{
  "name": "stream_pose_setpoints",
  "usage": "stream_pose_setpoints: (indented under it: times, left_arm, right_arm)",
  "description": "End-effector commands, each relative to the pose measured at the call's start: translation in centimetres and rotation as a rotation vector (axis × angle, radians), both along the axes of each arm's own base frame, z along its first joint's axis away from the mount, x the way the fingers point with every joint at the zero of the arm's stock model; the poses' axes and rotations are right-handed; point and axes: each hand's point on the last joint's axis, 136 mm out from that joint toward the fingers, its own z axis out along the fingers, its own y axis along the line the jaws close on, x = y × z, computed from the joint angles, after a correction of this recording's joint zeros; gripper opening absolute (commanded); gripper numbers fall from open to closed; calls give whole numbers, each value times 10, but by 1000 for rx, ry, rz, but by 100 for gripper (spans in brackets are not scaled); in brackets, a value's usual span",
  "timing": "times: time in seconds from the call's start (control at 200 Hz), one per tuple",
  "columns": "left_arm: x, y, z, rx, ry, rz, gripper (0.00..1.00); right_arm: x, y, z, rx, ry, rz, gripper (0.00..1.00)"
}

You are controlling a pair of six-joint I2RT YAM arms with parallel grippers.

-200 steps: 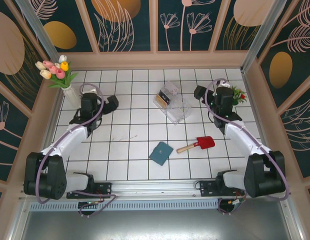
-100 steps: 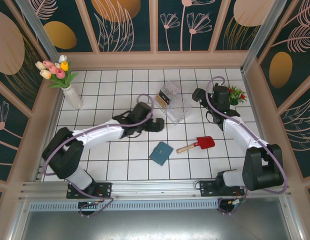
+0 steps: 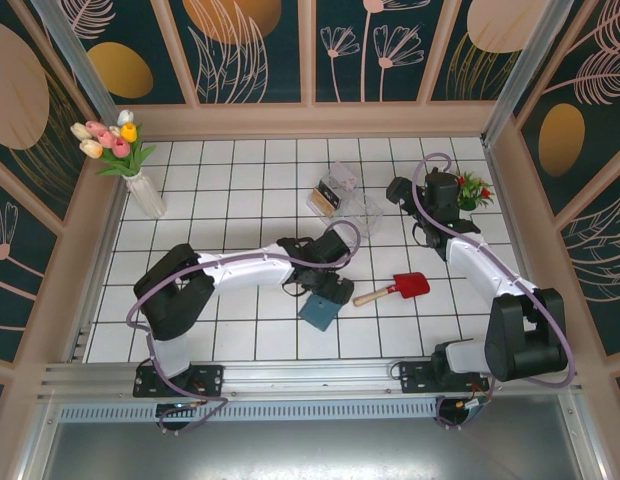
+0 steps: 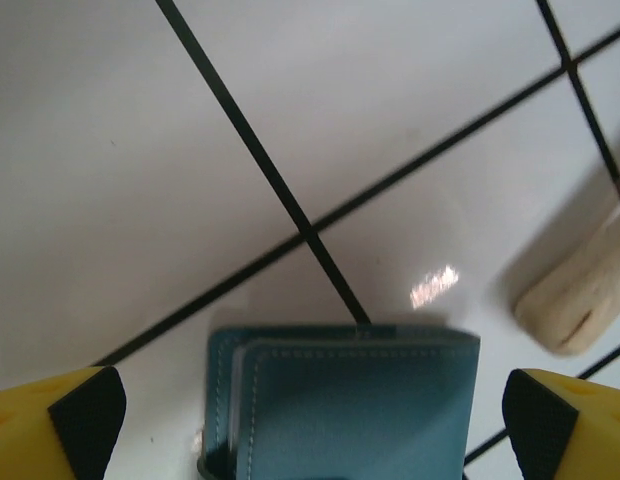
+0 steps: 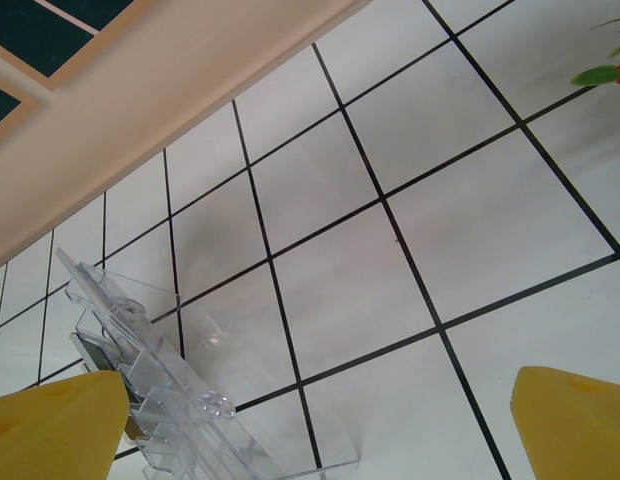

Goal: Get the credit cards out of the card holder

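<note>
The slate-blue card holder (image 3: pixel 319 311) lies folded shut on the white tiles near the front middle. In the left wrist view the card holder (image 4: pixel 350 400) sits low between my two yellow fingertips (image 4: pixel 60 425), which stand wide apart on either side of it. My left gripper (image 3: pixel 333 287) is open and hangs just over the holder's far edge; whether it touches I cannot tell. The left gripper (image 4: pixel 315 430) holds nothing. The credit cards are hidden. My right gripper (image 3: pixel 398 188) is open at the back right, and the right gripper (image 5: pixel 315 430) has bare tile between its fingers.
A red-bladed toy shovel (image 3: pixel 395 290) lies right of the holder, and the shovel's wooden handle (image 4: pixel 580 300) ends close to it. A clear plastic box (image 3: pixel 345 205) stands behind; the clear box (image 5: pixel 140 390) is left of my right gripper. A tulip vase (image 3: pixel 140 180) and a small red plant (image 3: pixel 475 188) stand at the sides.
My left arm has swung from the far left across the table and down to the card holder. The right arm has hardly moved.
</note>
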Motion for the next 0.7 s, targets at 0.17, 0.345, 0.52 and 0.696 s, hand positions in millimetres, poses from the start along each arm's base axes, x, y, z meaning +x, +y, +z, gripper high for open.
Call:
stream_pose_setpoints:
  times: [0.17, 0.345, 0.52, 0.696]
  left_arm:
    - [-15, -8, 7, 43, 47, -155, 99]
    - [-5, -5, -2, 102, 32, -63, 97]
    - [-12, -10, -13, 113, 63, -30, 97]
    - [-14, -4, -25, 232, 25, -3, 98]
  right_arm:
    - [-7, -6, 6, -7, -26, -29, 99]
    - [-9, -8, 5, -9, -26, -36, 99]
    - [-7, -8, 3, -10, -20, -30, 99]
    - [-6, -5, 7, 22, -24, -24, 99]
